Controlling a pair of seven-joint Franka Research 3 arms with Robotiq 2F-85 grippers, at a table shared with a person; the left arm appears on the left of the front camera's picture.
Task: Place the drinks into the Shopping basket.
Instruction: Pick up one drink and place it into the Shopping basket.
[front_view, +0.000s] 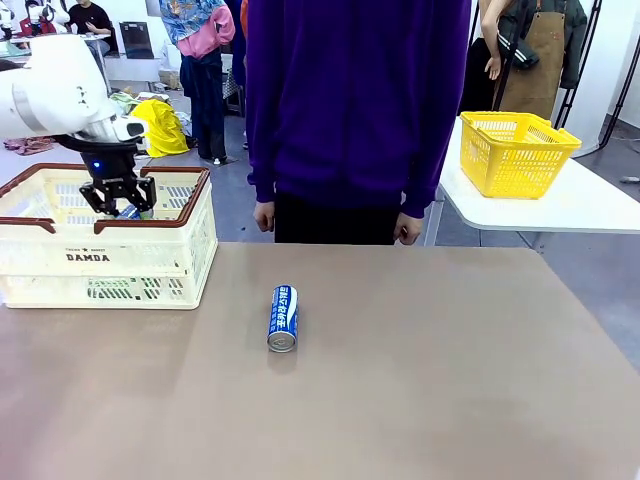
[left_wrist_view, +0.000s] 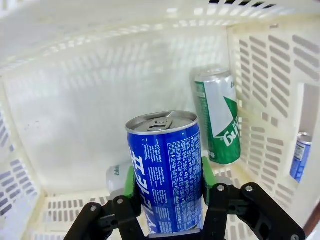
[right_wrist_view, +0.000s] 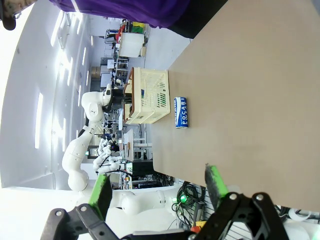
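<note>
The left gripper (left_wrist_view: 167, 200) squeezes a blue can (left_wrist_view: 165, 170) inside the DAMDA basket (front_view: 110, 260), beside a green can (left_wrist_view: 217, 117); the right gripper (right_wrist_view: 157, 187) gapes wide; a POCARI can (front_view: 283, 318) lies on the table (front_view: 450, 380).

Claw (left_wrist_view: 167, 192) grips blue can (left_wrist_view: 165, 170).

A: Classification of premises?

B: Robotics laboratory with a mock retail setup. A white robot arm (front_view: 55, 95) works at a brown bench (front_view: 400, 380), with a person in a purple top (front_view: 355, 100) standing at its far side.

A: Supporting evidence?

B: The right wrist view shows further white arms (right_wrist_view: 82, 145) at other stations along a bright white hall, with cabling (right_wrist_view: 192, 192) under the bench edge. Grey floor throughout. A second white bench (front_view: 560, 200) carries a yellow mesh basket (front_view: 515, 152).

A: Retail element?

B: A cream Shopping basket (front_view: 105, 240) marked "DAMDA", and 1 blue can (front_view: 283, 318) on the bench.
</note>
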